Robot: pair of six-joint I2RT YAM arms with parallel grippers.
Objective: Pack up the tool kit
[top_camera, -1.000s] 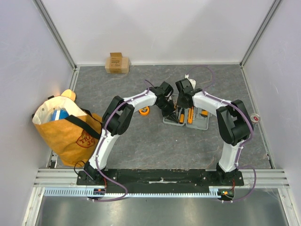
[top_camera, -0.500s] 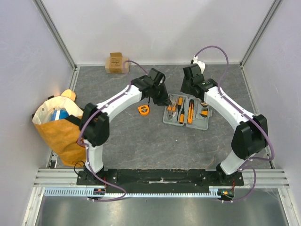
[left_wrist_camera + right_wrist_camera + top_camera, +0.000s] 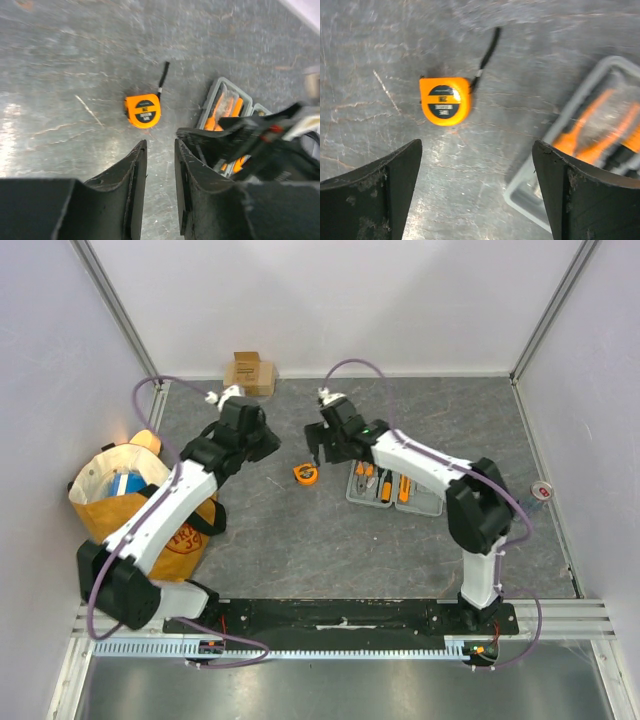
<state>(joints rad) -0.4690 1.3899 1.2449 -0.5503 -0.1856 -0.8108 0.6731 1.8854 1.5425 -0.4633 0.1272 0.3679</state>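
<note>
The tool kit's grey case point(image 3: 432, 502) lies open on the table with orange-and-black tools point(image 3: 383, 485) in its slots. The orange tape measure point(image 3: 306, 473) lies on the table just left of the case, its black strap trailing away. My right gripper point(image 3: 322, 447) hangs just beyond the tape measure, wide open and empty. In the right wrist view the tape measure point(image 3: 445, 100) sits ahead of the gripper point(image 3: 477, 147) and the case point(image 3: 600, 135) lies to the right. My left gripper point(image 3: 265, 443) is further left, slightly open with nothing between its fingers. The left wrist view shows the tape measure point(image 3: 143, 111) ahead of the gripper point(image 3: 160, 145).
A small brown cardboard box point(image 3: 249, 373) stands against the back wall. A yellow-orange bag point(image 3: 130, 510) sits at the left edge beside my left arm. White walls close in the table on three sides. A small round object point(image 3: 541, 490) lies at the right edge.
Both grippers have left the case and moved left. The left arm swung out toward the bag side. The right gripper opened wide above the tape measure; the left opened a little.
</note>
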